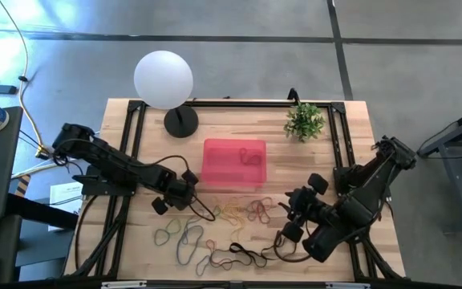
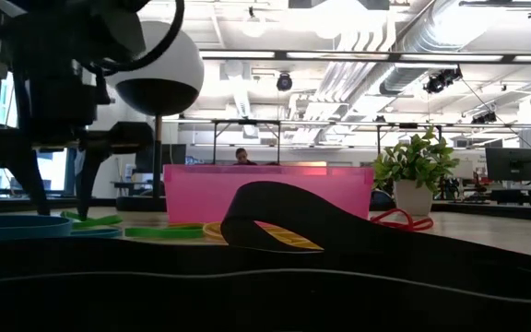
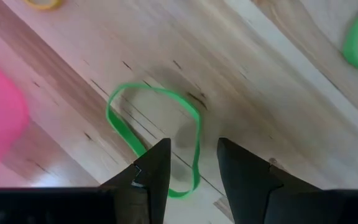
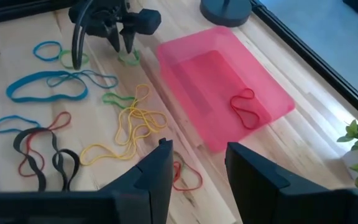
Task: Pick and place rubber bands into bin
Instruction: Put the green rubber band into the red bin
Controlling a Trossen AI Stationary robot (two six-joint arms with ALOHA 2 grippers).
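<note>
Many rubber bands (image 1: 215, 233) in yellow, red, blue, green and black lie loose on the wooden table, near of the pink bin (image 1: 233, 163). One red band (image 4: 246, 109) lies flat on the bin's floor. My left gripper (image 3: 191, 163) is open and points down just left of the bin's near corner. Its fingers stand over one side of a green band (image 3: 122, 130) lying flat on the wood; I cannot tell whether they touch it. My right gripper (image 4: 194, 165) is open and hangs high above the bands on the table's right, with nothing between its fingers.
A white globe lamp (image 1: 164, 78) stands at the far left and a small potted plant (image 1: 305, 120) at the far right. Black frame rails (image 1: 339, 144) run along the table's sides. A wide black band (image 2: 275, 217) lies close to the near edge.
</note>
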